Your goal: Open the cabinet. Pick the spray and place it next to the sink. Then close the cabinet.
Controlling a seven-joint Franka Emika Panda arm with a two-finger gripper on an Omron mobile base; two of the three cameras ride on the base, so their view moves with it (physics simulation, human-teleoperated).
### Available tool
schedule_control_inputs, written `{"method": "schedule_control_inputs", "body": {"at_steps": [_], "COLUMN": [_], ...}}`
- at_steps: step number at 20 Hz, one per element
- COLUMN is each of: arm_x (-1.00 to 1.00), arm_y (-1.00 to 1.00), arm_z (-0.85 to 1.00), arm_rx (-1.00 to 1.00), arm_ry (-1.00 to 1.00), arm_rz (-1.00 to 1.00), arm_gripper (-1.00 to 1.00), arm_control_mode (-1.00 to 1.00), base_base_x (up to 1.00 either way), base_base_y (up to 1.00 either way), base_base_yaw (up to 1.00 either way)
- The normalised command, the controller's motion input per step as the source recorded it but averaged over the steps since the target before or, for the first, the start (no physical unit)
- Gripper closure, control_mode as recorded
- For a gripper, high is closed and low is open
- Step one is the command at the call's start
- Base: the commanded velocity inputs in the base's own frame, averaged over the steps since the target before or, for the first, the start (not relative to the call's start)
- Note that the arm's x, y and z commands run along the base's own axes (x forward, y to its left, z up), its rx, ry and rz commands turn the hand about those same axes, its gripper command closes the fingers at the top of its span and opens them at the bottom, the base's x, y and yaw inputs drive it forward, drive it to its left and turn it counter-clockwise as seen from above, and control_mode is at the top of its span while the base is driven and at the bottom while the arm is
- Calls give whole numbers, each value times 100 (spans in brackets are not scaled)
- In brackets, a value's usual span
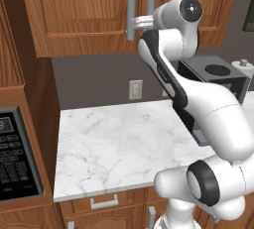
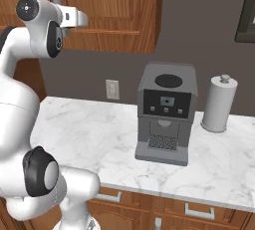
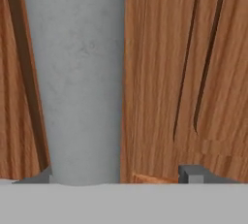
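The cabinet (image 1: 79,10) hangs above the counter with both wooden doors (image 2: 119,10) shut. My gripper (image 1: 135,22) reaches up to the lower end of the right door's grey bar handle (image 1: 130,0). In the hand view the handle (image 3: 82,72) rises close in front of the door panel (image 3: 160,72). My gripper (image 3: 114,177) is open around it. The bar lies near the left fingertip (image 3: 36,178), with a gap to the right one. The spray and the sink are out of view.
A marble counter (image 1: 114,143) lies below, with a grey coffee machine (image 2: 167,114) and a paper towel roll (image 2: 219,104) to the right. A wall outlet (image 1: 135,89) sits on the back wall. A microwave (image 1: 15,153) stands at left, and drawers (image 1: 104,202) sit under the counter.
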Motion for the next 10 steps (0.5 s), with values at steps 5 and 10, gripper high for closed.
{"method": "schedule_control_inputs", "body": {"at_steps": [5,10], "arm_x": [-5,-30], "arm_y": [-1,0], "arm_z": [0,0], "arm_rx": [10,6], "arm_ry": [0,0], "arm_rz": [1,1], "arm_gripper": [100,100], "arm_control_mode": [-100,-100], "base_base_x": [0,0], "base_base_y": [0,0], "base_base_yaw": [0,0]}}
